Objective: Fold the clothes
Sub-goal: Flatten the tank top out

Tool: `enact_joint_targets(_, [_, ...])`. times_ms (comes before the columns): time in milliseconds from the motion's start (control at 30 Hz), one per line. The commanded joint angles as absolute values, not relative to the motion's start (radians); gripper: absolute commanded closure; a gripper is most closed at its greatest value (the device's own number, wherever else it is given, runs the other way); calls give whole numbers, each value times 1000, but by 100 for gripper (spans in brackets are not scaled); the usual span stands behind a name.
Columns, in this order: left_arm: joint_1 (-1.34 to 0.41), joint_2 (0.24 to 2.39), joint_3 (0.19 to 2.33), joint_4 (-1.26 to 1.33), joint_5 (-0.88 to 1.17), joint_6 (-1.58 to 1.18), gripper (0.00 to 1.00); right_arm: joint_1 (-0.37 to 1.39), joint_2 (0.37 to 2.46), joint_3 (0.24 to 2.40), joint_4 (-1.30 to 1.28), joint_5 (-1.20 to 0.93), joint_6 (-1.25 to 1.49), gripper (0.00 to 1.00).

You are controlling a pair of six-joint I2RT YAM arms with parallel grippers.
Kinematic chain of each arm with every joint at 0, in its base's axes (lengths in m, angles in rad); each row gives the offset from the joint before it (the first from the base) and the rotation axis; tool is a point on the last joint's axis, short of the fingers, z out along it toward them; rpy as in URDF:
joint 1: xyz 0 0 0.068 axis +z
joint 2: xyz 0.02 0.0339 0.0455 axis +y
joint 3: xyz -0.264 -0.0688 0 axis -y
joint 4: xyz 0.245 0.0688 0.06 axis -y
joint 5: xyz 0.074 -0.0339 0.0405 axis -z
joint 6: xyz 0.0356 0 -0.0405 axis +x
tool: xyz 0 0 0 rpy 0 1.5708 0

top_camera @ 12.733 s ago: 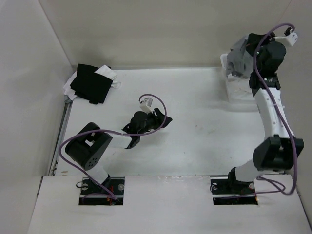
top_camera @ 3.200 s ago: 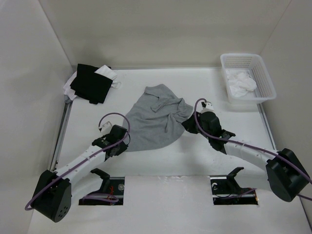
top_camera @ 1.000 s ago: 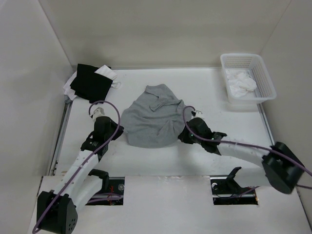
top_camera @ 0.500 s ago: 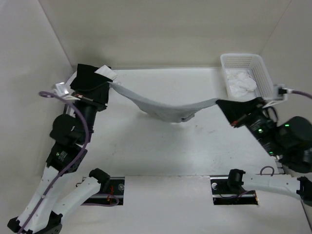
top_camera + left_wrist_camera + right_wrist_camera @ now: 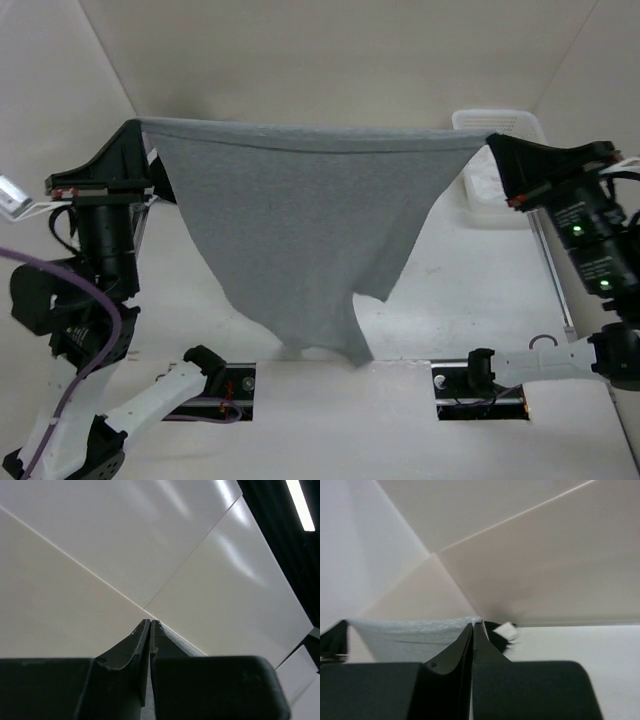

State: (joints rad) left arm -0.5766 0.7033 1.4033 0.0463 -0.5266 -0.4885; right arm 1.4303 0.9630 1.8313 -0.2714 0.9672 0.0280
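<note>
The grey shirt (image 5: 300, 215) hangs in the air between both arms, its top edge stretched taut and the rest drooping to a point near the front edge. My left gripper (image 5: 137, 127) is shut on its left corner, high at the left. On the right, my right gripper (image 5: 492, 140) is shut on the other corner. In the right wrist view the grey fabric (image 5: 415, 632) runs left from the closed fingertips (image 5: 473, 625). The left wrist view shows closed jaws (image 5: 150, 622) with a sliver of grey cloth (image 5: 175, 636) beside them, against bare walls.
A white basket (image 5: 505, 125) with a white cloth shows partly behind the right gripper at the back right. The black-and-white garments at the back left are mostly hidden by the grey shirt; a bit of them (image 5: 500, 630) shows in the right wrist view. Walls enclose the table.
Both arms have lifted the shirt from a low sagging span over the table to a high, taut spread. The shirt now hangs down as a wide sheet.
</note>
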Motion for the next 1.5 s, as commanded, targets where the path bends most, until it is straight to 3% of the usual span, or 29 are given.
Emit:
enact_joint_targets(0, [-562,791,1342,72,-563,-439,98,1307,986,1761,-238,935,-16,100])
enact_joint_targets(67, [-529,843,1310,86,-571,-434,98,1146,1011,1743,-293,831,56,99])
enact_joint_targets(200, [-369,1009,1261,92,-497,-500,98,749,1124,1711,-426,418,283,100])
enact_joint_targets(333, [-213,1225,1288,97,-349,-679,98,474,1323,1692,-322,154,380,100])
enact_joint_targets(533, [-133,1489,1631,49,-230,-730,99,343,1687,2133,-432,72,396,100])
enact_joint_targets(733, [-87,1604,1945,-29,-201,-695,99,297,1897,2642,-603,26,417,100])
enact_joint_targets(933, [-41,1632,2060,-63,-173,-669,99,237,1872,2666,-601,-31,457,99])
enact_joint_targets(1133, [-65,1550,1895,-2,-182,-640,99,205,1732,2369,-574,-54,434,99])
enact_joint_targets(1467, [-186,1081,1045,140,-276,-702,99,238,1148,1219,-193,-66,498,99])
